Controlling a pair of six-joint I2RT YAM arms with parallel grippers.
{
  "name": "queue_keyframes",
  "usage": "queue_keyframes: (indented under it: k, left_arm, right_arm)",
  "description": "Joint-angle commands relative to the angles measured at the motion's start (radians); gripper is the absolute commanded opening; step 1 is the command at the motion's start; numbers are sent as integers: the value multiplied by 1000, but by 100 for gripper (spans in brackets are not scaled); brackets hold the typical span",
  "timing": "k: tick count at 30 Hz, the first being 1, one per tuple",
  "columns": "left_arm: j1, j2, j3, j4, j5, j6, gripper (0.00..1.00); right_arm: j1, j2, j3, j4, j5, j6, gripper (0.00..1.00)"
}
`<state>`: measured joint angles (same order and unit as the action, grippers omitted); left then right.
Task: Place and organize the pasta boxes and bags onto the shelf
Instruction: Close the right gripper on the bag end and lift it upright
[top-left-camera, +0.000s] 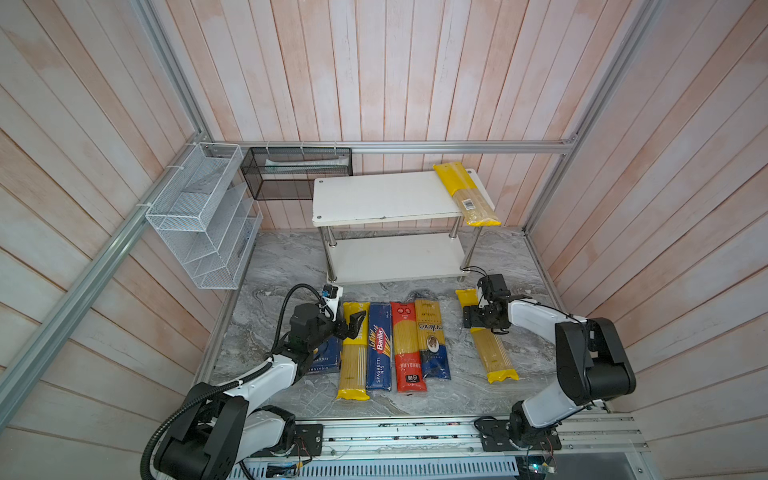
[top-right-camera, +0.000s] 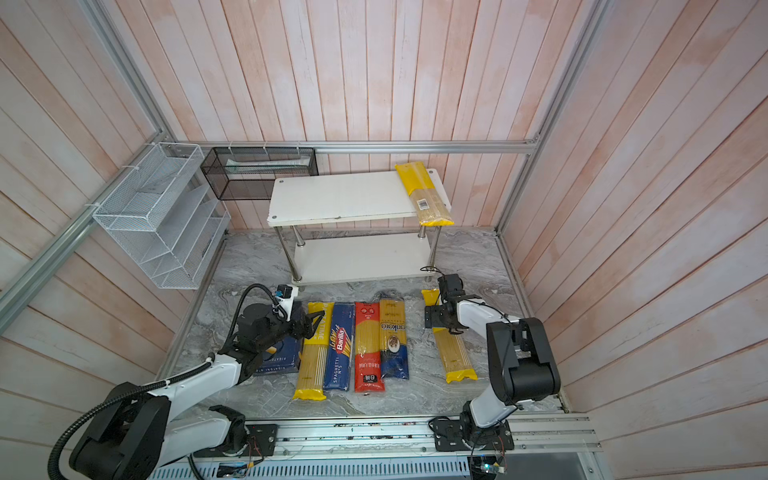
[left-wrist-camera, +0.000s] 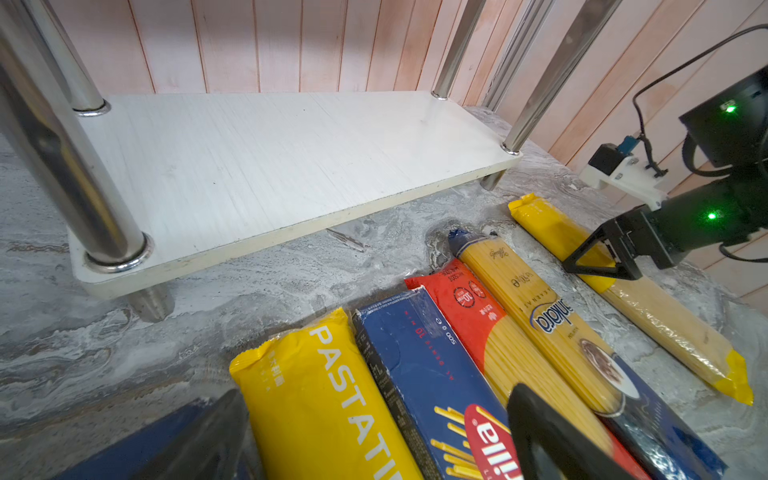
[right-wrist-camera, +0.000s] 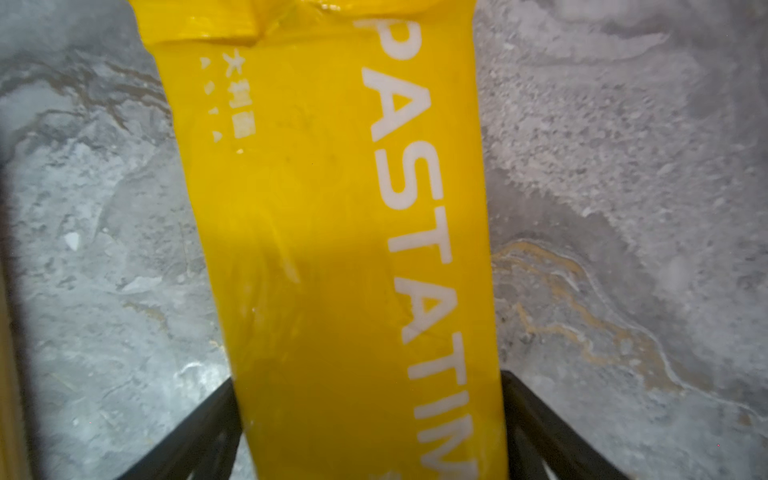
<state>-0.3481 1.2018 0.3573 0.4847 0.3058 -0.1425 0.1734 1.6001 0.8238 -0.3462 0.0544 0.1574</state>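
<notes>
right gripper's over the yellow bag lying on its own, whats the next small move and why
Probably close the right gripper on the yellow bag. Its jaws stand open, one on each side of the bag, which lies flat on the table. Once gripped, it could be lifted to the shelf.

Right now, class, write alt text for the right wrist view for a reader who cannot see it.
A yellow bag with white lettering lies along a grey marbled table. The right gripper straddles it, black jaws open on either side.
</notes>
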Motion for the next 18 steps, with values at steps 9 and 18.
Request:
queue_keyframes:
  k: [9, 18]
  left_arm:
    - [-4, -12, 23, -14, -9, 14, 100]
    - [-4, -12, 22, -12, -12, 14, 100]
  right_arm:
    - [-25, 129, 61, -105, 22, 36, 90]
    - [-25, 88, -6, -55, -68, 71, 74]
